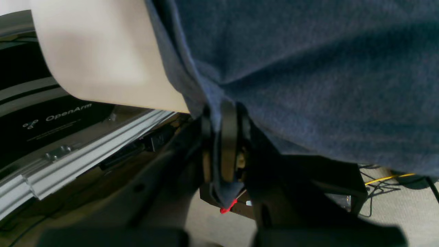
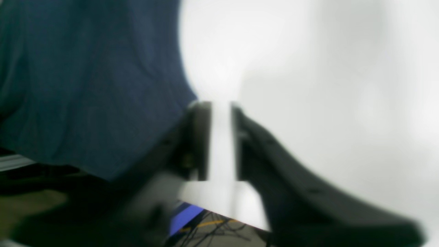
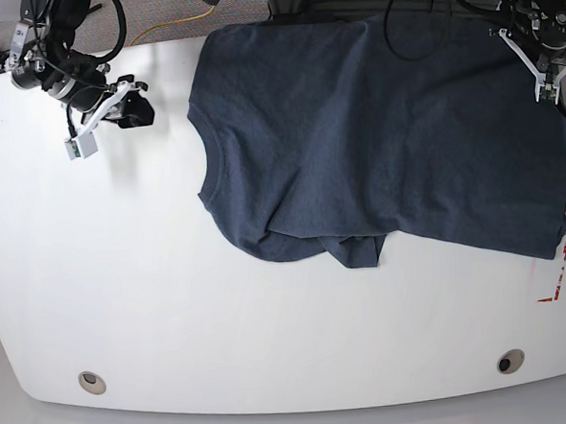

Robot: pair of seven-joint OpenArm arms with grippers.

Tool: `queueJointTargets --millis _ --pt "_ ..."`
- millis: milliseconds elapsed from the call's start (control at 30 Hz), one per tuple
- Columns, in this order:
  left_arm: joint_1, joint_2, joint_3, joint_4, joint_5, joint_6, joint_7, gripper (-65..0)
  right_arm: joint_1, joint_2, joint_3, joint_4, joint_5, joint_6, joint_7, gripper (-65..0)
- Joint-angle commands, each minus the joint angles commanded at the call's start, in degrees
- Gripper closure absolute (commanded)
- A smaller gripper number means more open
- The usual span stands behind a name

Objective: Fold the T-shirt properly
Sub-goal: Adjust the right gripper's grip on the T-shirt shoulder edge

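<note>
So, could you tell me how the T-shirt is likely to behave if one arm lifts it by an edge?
The T-shirt will probably go limp and drape: it already lies in soft wrinkles with a sleeve tucked under. Where the left gripper pinches its edge, the cloth bunches and hangs, so it likely sags from one point. It seems light, and may drag across the table.

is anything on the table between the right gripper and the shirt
Nothing visible. The right gripper sits open over bare white table, with only empty tabletop between it and the T-shirt. The left gripper is already shut on the shirt's edge at the far side.
</note>
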Motion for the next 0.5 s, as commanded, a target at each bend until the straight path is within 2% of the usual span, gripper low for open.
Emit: queueJointTargets --millis 33,133,333,500 --pt "0.0 0.0 0.1 0.0 0.0 0.0 0.0 0.0 -0.4 -0.8 -0.4 -0.1 0.0 0.0 0.0 -38.0" --pt "0.0 0.0 0.1 0.0 0.0 0.0 0.0 0.0 -0.8 -2.2 -1.5 -0.2 -0.2 0.0 0.0 -45.3" --pt "0.0 -1.3 0.0 0.0 0.0 0.0 0.0 0.0 -0.5 -3.0 -7.6 -4.0 -0.4 -0.53 0.3 -42.2" --pt "0.0 -1.6 0.0 0.0 -0.1 0.0 -0.6 0.0 0.5 -2.6 -9.4 -9.8 -0.4 -0.53 2.6 -42.0"
